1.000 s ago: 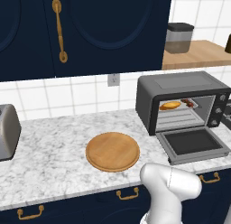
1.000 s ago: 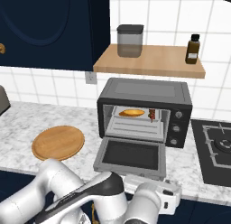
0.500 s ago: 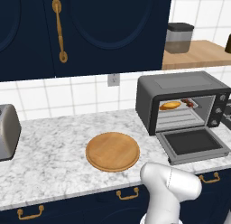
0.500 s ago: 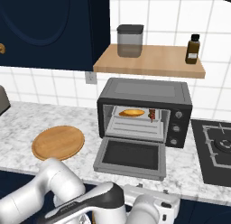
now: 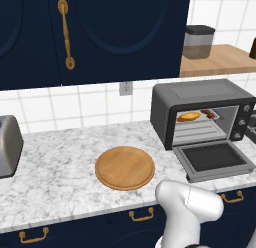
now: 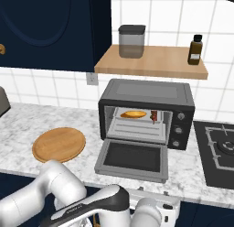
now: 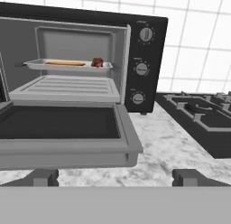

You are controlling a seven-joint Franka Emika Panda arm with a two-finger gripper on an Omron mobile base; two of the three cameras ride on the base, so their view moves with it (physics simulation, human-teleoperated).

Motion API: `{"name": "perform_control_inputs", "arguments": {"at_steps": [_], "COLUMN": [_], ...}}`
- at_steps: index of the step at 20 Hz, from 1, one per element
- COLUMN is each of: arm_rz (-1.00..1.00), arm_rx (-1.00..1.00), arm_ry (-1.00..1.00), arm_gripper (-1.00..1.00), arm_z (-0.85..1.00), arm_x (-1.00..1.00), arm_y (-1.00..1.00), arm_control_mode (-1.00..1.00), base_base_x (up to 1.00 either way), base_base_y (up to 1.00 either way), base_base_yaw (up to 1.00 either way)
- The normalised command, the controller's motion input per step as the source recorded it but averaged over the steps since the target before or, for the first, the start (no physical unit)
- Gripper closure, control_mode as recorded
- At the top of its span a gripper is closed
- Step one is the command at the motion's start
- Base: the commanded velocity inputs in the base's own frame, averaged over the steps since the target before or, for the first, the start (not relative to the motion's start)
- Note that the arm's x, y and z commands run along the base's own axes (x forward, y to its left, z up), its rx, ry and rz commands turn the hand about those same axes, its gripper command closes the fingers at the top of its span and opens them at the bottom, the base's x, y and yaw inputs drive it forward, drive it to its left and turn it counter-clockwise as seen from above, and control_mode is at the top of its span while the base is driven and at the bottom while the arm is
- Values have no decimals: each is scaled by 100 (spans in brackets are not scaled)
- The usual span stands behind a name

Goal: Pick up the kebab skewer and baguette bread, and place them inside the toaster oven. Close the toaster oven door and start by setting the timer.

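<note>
The dark grey toaster oven (image 5: 200, 94) (image 6: 146, 91) (image 7: 144, 51) stands on the marble counter with its door (image 5: 212, 159) (image 6: 132, 158) (image 7: 58, 123) dropped flat. Inside, on the upper tray, lie the golden baguette bread (image 5: 188, 116) (image 6: 132, 114) (image 7: 63, 63) and, to its right, the kebab skewer (image 5: 209, 112) (image 6: 154, 115) (image 7: 97, 62). My gripper (image 7: 116, 178) is open with nothing between its fingers. It hangs low in front of the door's front edge, near the door's right corner. Three knobs (image 7: 141, 68) run down the oven's right side.
A round wooden plate (image 5: 124, 167) (image 6: 59, 143) lies left of the oven. The silver slot toaster (image 5: 7, 144) is at the far left. A black stove (image 6: 219, 150) (image 7: 203, 114) sits right of the oven. Above it, a wooden shelf (image 6: 151, 61) carries a jar and a bottle.
In the right base view my hand has sunk lower and slightly left, below the counter's front edge. The oven, its door and the food have not moved.
</note>
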Motion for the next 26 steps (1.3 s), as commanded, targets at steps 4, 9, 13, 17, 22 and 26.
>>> {"name": "perform_control_inputs", "arguments": {"at_steps": [4, 9, 13, 17, 22, 26], "arm_rz": [3, 3, 1, 0, 0, 0], "arm_rx": [0, 0, 0, 0, 0, 0], "arm_ry": [0, 0, 0, 0, 0, 0], "arm_gripper": [-100, -100, -100, -100, -100, -100], "arm_z": [-22, -20, -28, -29, -18, -16], "arm_x": [20, 32, 23, 13, 18, 27], "arm_y": [1, 6, 1, -2, -7, -6], "arm_control_mode": [-100, -100, -100, -100, -100, -100], "base_base_x": [0, 0, 0, 0, 0, 0], "base_base_y": [0, 0, 0, 0, 0, 0], "base_base_yaw": [0, 0, 0, 0, 0, 0]}}
